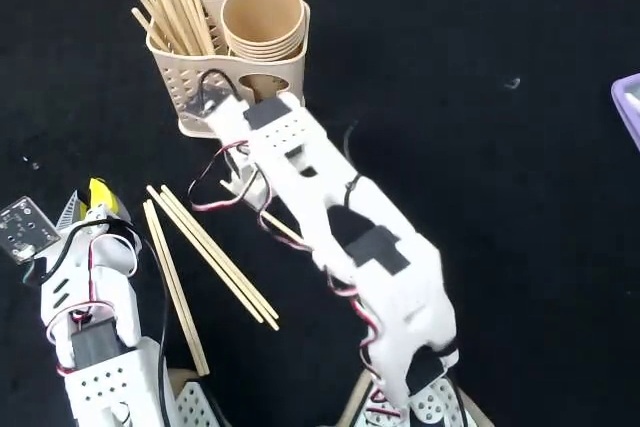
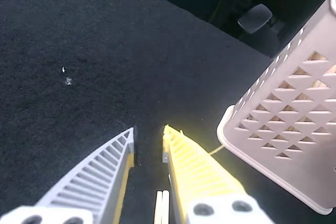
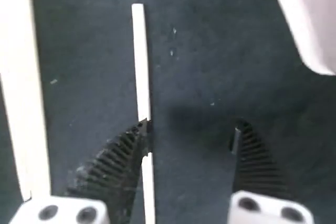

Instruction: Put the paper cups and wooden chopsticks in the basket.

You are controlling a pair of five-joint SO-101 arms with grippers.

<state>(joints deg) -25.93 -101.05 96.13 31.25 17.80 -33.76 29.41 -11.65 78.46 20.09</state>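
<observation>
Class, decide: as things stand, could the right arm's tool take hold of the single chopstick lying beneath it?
Probably yes. The right tool is open, and the chopstick lies uncovered right beside one finger; a slight sideways shift should bracket it.

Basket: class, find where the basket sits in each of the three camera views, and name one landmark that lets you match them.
High view: the basket stands toward the far left, holding cups.
Left wrist view: the basket, lattice wall showing, is close beside the left gripper.
Right wrist view: a pale corner, probably the basket, lies beyond the right gripper.
Shared landmark: loose chopsticks on the black cloth.
</observation>
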